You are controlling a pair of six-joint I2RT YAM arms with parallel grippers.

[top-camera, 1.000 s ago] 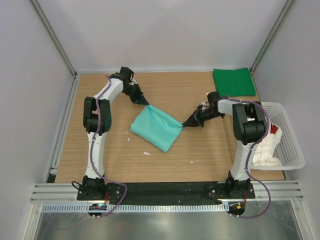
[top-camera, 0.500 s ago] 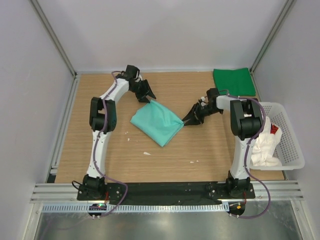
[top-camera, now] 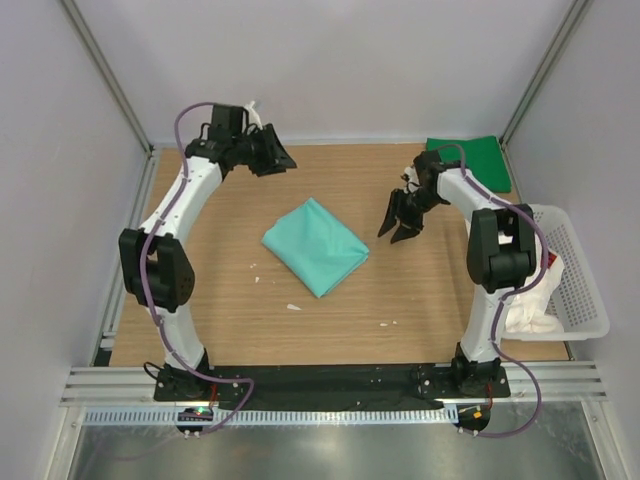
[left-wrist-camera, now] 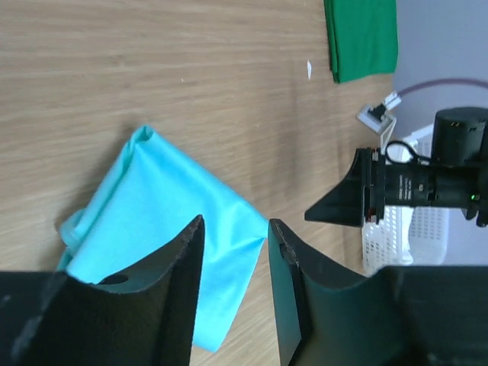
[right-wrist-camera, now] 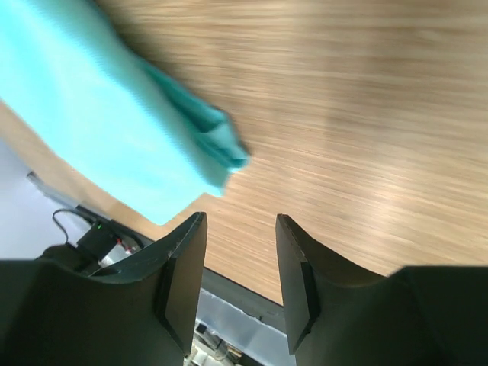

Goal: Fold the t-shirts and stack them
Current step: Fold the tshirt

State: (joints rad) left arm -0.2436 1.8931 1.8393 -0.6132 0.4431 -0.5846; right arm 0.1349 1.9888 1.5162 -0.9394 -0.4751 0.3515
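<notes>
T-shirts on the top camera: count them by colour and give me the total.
Mint-teal t-shirt: 1
Dark green t-shirt: 1
White t-shirt, crumpled in the basket: 1
Total: 3

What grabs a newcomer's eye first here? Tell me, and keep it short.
The mint-teal t-shirt, folded into a tilted square, lies alone mid-table. The left fingers and right fingers hang open and empty, one to each side of it, touching no cloth. A folded dark green t-shirt sits in the far right corner, and a white basket at the right edge holds crumpled white fabric.
</notes>
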